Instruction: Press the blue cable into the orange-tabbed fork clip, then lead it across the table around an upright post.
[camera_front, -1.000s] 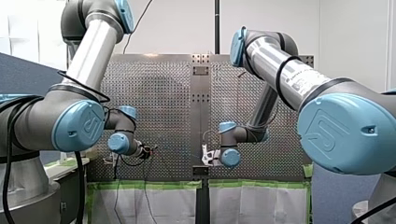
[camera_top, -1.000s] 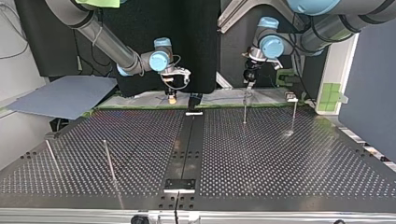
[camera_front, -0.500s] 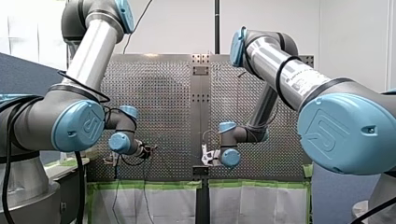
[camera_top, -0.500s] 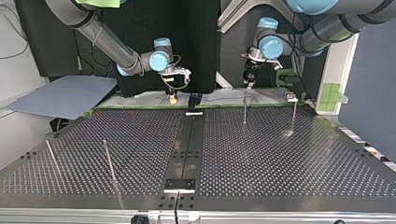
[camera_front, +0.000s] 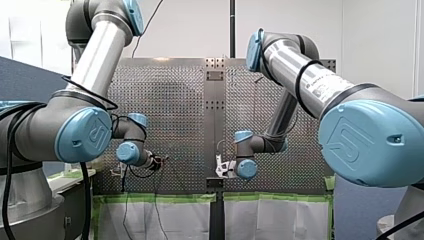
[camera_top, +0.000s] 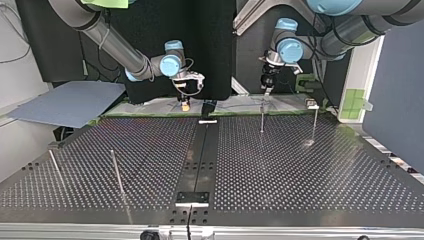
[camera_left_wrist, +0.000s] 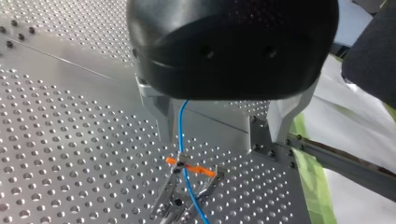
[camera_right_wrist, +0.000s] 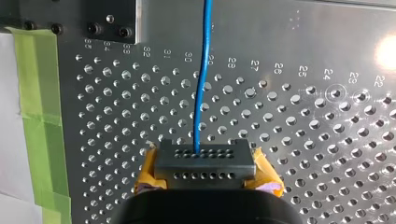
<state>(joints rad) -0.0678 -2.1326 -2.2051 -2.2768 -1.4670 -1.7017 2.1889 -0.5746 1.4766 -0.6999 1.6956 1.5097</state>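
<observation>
One blue cable, running straight ahead from right gripper

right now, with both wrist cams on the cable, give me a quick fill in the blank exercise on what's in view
1. In the right wrist view, my right gripper is shut on a ____ cable.
2. In the left wrist view, that cable crosses a fork clip with an ____ tab.
3. The tape at the edge of the perforated table is ____.

Missing words: blue; orange; green.
</observation>
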